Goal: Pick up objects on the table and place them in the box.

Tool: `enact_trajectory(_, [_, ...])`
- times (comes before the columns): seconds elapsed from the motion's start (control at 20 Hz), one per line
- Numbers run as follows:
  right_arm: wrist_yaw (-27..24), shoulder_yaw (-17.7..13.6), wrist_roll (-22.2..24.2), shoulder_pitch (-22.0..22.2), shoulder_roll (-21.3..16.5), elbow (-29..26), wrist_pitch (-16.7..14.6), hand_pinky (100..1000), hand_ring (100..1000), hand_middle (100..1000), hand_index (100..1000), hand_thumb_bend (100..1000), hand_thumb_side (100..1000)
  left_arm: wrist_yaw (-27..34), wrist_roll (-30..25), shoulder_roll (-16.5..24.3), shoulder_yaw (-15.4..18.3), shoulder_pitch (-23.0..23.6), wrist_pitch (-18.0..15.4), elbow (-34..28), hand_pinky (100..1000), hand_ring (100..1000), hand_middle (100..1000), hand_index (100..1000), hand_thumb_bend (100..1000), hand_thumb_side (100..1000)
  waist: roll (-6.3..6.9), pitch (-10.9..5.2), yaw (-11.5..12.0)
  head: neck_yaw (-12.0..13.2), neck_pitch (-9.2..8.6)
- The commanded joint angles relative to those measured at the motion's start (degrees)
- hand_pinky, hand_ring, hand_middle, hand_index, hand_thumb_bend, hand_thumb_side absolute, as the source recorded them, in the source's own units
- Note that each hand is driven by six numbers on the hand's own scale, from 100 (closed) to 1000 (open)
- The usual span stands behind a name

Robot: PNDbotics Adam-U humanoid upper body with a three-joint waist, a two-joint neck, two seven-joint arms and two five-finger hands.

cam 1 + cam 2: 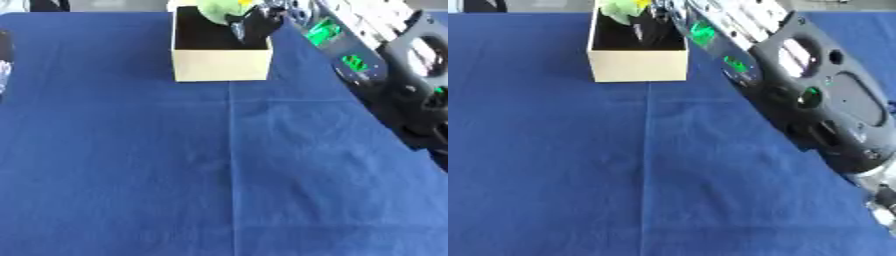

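Left eye view: right hand over the box — blurred, grip unclear — beside a green object.

- The box was a cream, open-topped rectangular one, wider than tall, with a dark inside, standing upright on the blue cloth directly below the right hand, which reached over its open top.
- A pale green, rounded object with a touch of yellow sat at the box's top, just left of the hand's fingers and touching them; whether it was gripped could not be told.
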Motion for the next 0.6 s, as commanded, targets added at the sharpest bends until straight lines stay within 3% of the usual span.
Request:
enact_trajectory(0.05, [3.1,-2.6,-2.7,-2.3,2.4,6.3,-0.5,902,796,742,829,100,100,0.1,-0.3,0.8,0.1,-0.8,-0.2,-0.8,413,592,570,722,352,550,0.26,-0.83,0.4,-0.3,-1.32])
enact_trajectory(0.35, [6.9,-6.4,-8.0,-3.9,6.0,16.5,-2.5,902,800,747,828,100,102,0.4,-0.3,0.7,0.1,-0.8,-0.1,-0.8,413,592,570,722,352,549,0.28,-0.26,1.1,-1.3,-3.17])
enact_trajectory(0.6, [7.8,-7.5,-8.9,-4.6,7.3,20.8,-4.9,903,818,760,816,100,100,0.5,-0.4,0.6,0.2,-0.8,-0.1,-0.8,413,592,570,721,352,549,0.24,0.11,1.2,-1.6,-3.31])
